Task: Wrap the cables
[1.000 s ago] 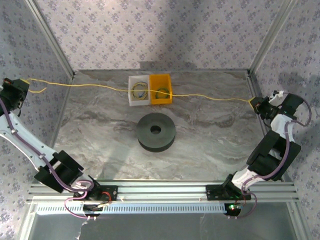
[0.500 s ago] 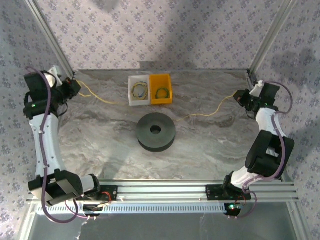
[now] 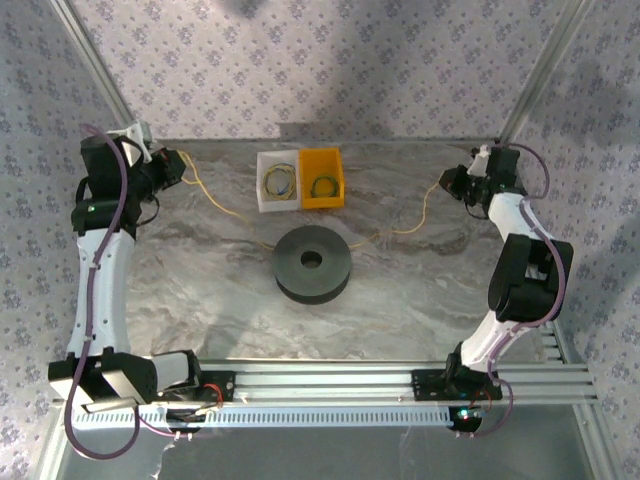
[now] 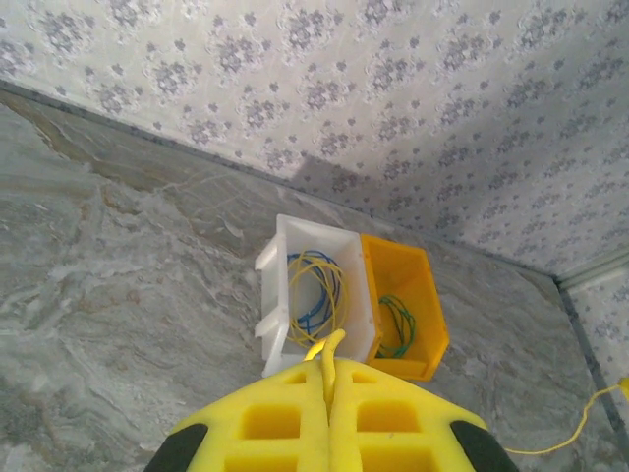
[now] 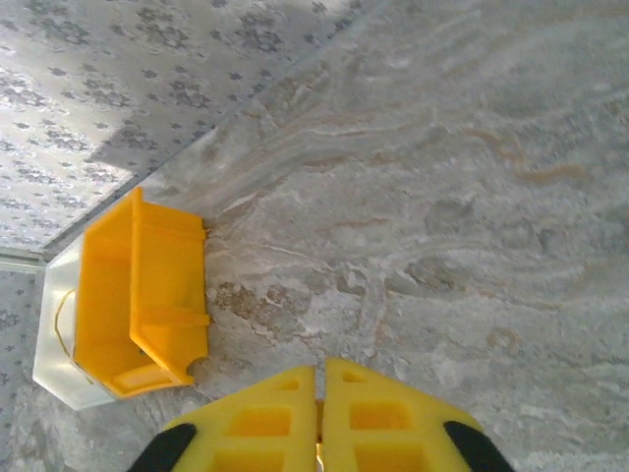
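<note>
The left gripper [image 3: 172, 166], its yellow foam fingers [image 4: 285, 423] pressed together on one end of a thin yellow cable [image 3: 222, 211], hangs near the far-left corner of the marble table [image 3: 200, 295]. The right gripper [image 3: 452, 184] pinches the other end by the far-right edge. The cable sags between them, skirting the far side of a dark grey round spool [image 3: 312, 263]. Bare tabletop lies nearer.

Dark spool [image 3: 293, 266] on marbled table [image 3: 420, 290]; white bin [image 3: 262, 186] touching yellow bin [image 3: 322, 204].

Grey marbled tabletop [image 3: 400, 300], pale floral-patterned walls [image 3: 330, 70] on three sides, slanting aluminium corner posts [image 3: 100, 75], soft shadows
</note>
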